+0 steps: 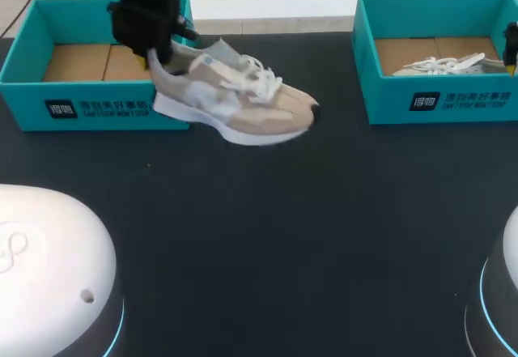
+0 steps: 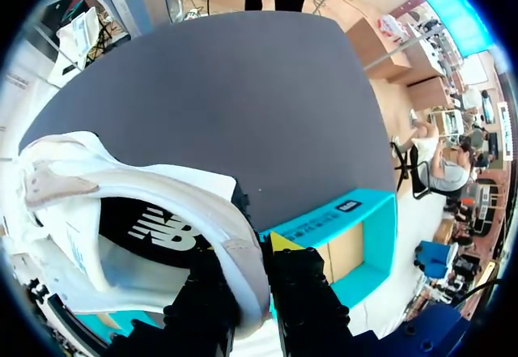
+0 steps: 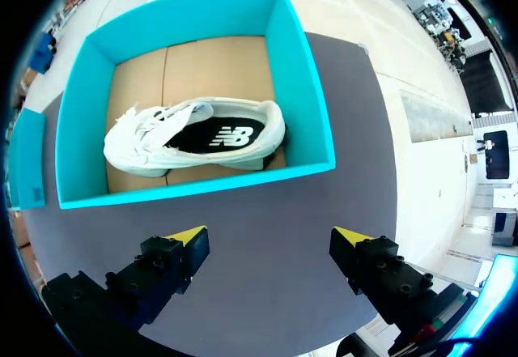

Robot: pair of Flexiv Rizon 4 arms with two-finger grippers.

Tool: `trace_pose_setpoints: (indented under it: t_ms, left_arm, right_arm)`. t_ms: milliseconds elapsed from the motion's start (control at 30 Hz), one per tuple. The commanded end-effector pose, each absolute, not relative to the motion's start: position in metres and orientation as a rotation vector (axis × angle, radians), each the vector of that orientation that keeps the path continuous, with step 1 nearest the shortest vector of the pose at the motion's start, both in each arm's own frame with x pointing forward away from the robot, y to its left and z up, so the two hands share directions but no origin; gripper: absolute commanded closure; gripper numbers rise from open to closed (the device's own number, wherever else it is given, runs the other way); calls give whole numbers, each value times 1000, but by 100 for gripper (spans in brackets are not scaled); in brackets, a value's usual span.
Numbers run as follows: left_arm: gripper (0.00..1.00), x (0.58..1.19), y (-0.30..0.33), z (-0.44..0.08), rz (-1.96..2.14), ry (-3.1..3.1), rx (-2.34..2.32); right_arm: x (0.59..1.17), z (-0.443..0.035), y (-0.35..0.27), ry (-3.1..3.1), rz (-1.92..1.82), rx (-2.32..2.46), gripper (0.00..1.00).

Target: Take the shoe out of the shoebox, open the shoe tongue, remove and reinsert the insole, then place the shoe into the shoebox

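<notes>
- Shoe (image 1: 235,98) is sitting in the upper left of the head frame, just off the right corner of the left shoebox (image 1: 24,57), high over the worktop (image 1: 267,235)
- Left claw (image 2: 251,260) is pinching its heel collar, one finger inside and one outside
- Lowering it sole-flat onto open worktop, clear of the box wall and with the tongue facing up, is looking like the sound way to finish
- Long axis is running across the frame, toe pointing right and dipping slightly
- Right claw (image 3: 271,248) is hovering spread before the right shoebox (image 3: 307,90)
</notes>
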State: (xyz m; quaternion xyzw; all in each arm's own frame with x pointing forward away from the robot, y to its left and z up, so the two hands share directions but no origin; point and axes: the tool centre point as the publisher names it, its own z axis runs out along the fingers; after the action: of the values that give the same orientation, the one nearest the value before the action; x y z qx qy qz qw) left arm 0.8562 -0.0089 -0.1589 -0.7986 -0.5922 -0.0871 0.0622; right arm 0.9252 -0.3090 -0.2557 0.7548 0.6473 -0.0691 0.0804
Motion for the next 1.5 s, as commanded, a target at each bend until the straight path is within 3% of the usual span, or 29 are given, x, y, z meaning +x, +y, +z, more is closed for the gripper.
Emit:
trace_pose_setpoints:
  t_ms: [33,433,1000,1500]
  left_arm:
    - [100,842,-26,-162,-284,-1785,-2424]
    - [100,803,-71,-189,-258,-1985,-2262]
    - [100,803,-71,-189,-258,-1985,-2262]
    - [100,759,-75,-230,-331,-2009,-2179]
  right_arm:
    - [924,-256,-309,1935,-203,2257,0]
    - [924,-256,-309,1935,-203,2257,0]
    - [924,-256,-309,1935,-203,2257,0]
    - [924,-256,-309,1935,-203,2257,0]
